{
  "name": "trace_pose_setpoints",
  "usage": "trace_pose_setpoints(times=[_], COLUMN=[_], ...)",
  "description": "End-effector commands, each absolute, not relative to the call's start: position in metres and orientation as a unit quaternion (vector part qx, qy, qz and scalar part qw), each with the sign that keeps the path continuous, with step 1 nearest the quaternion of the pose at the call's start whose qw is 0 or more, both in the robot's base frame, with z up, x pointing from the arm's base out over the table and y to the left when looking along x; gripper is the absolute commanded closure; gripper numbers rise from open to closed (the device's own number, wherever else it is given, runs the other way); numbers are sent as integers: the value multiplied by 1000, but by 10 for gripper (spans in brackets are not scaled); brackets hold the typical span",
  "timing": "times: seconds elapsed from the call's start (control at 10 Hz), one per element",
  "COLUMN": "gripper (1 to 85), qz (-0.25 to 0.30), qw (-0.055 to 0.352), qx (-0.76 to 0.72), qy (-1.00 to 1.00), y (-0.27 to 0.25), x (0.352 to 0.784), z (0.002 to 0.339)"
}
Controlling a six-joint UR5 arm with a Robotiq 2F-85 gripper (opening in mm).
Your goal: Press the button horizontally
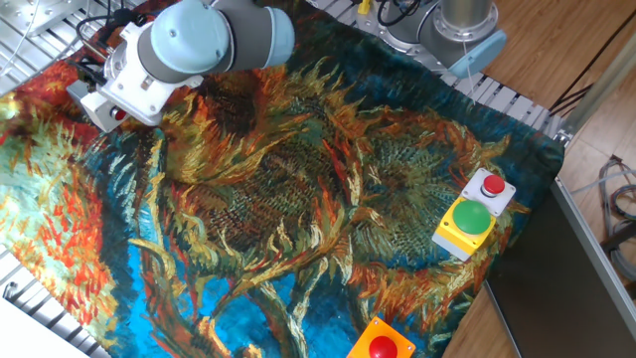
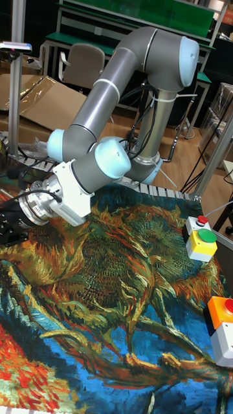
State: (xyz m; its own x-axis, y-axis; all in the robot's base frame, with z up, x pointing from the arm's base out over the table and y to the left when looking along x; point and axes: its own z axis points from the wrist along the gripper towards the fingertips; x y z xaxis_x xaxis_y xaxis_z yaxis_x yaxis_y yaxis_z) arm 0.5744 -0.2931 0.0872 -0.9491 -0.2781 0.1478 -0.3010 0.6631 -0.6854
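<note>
Fixed view shows the button [image 1: 493, 185], a small red round cap set in the white top of a light grey cubic box [image 1: 489, 192], smaller than the yellow and orange boxes. That grey box sits touching the far side of the yellow box [image 1: 464, 228], which carries a big green round button [image 1: 472, 216]; the pair stands near the right edge of the cloth [image 1: 298, 199]. In the tall fixed view the same red button [image 2: 201, 220] shows on its box just behind the yellow box [image 2: 201, 246]. An orange box [image 1: 382, 343] with a red dome button [image 1: 383, 348] lies nearer the camera than the yellow box, cut by the picture's lower edge.

The arm [image 2: 123, 71] bends down from its base behind the cloth, elbow high, wrist angled low over the cloth's far left part, well apart from the yellow box. Its gripper [image 2: 8, 223] points left at the picture's edge, dark and partly cut off, so I cannot tell whether the fingers are open or closed.

The cloth is a woven-looking print of sunflowers in orange, yellow and blue, lying slightly rumpled. The arm's links are smooth grey tubes with pale blue round joint caps.
</note>
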Motion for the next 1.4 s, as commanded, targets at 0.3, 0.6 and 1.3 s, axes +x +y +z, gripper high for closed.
trace_pose_setpoints(times=[0.3, 0.6, 1.3], gripper=[413, 400, 320], qz=[380, 327, 297], qw=[-4, -10, -24], qx=[121, 132, 135], qy=[-917, -936, -945], y=[-294, -271, -250], x=[576, 578, 587], z=[91, 71, 55])
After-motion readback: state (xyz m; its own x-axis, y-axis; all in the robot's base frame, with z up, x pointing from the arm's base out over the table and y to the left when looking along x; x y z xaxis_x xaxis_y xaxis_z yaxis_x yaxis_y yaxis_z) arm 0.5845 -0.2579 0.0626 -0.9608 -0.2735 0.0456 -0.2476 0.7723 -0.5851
